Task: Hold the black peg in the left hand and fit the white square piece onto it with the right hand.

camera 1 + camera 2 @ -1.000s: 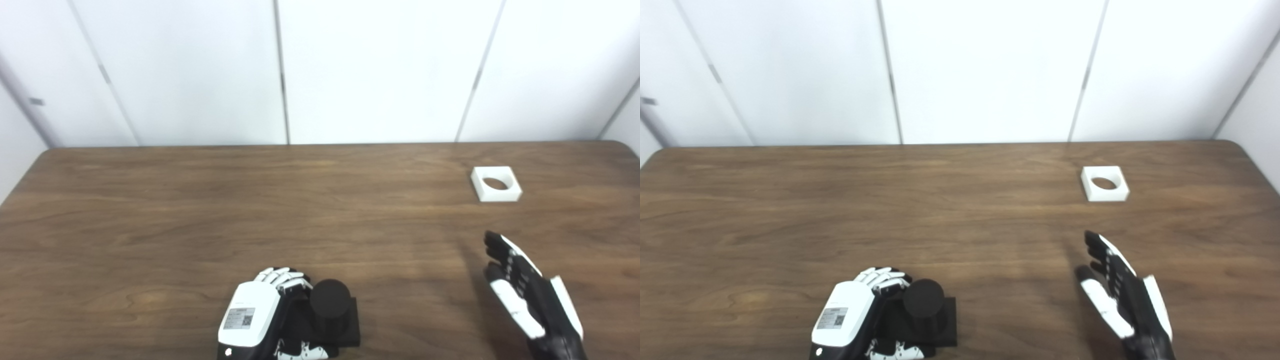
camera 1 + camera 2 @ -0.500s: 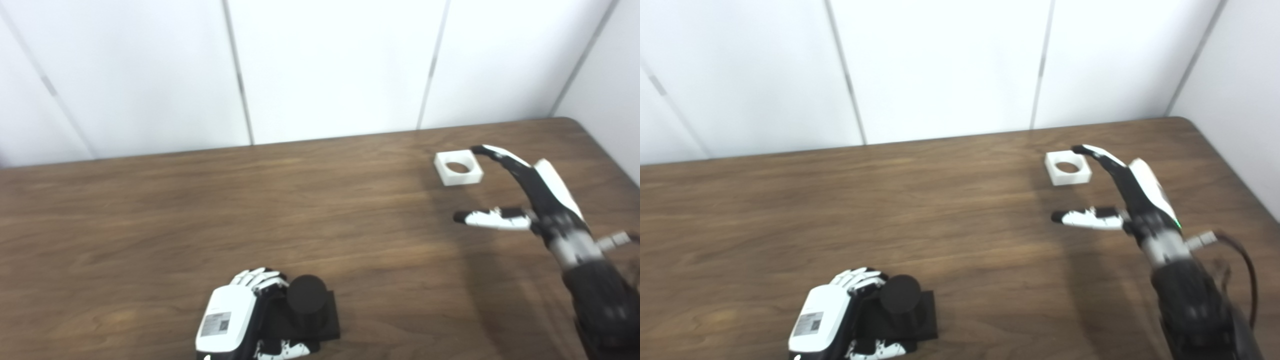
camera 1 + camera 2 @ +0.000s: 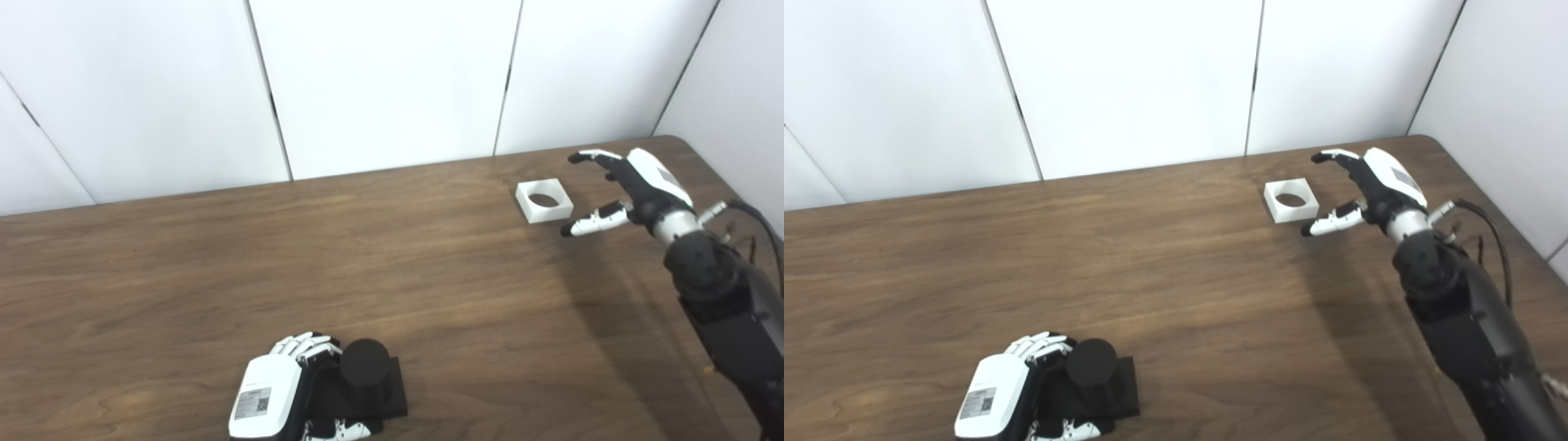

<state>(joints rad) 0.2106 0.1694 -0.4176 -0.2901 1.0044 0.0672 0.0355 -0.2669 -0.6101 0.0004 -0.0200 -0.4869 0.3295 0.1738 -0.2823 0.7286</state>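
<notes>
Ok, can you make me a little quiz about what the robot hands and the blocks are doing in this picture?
1. True or false: the right robot hand is already holding the white square piece.
2. Which robot hand is wrapped around the black peg? A) left B) right C) neither
3. Fill the gap: the white square piece has a round ____ in its middle.

Key:
1. False. The right robot hand is open just beside the piece, which lies on the table.
2. A. The left robot hand is closed on the peg near the table's front edge.
3. Hole.
</notes>
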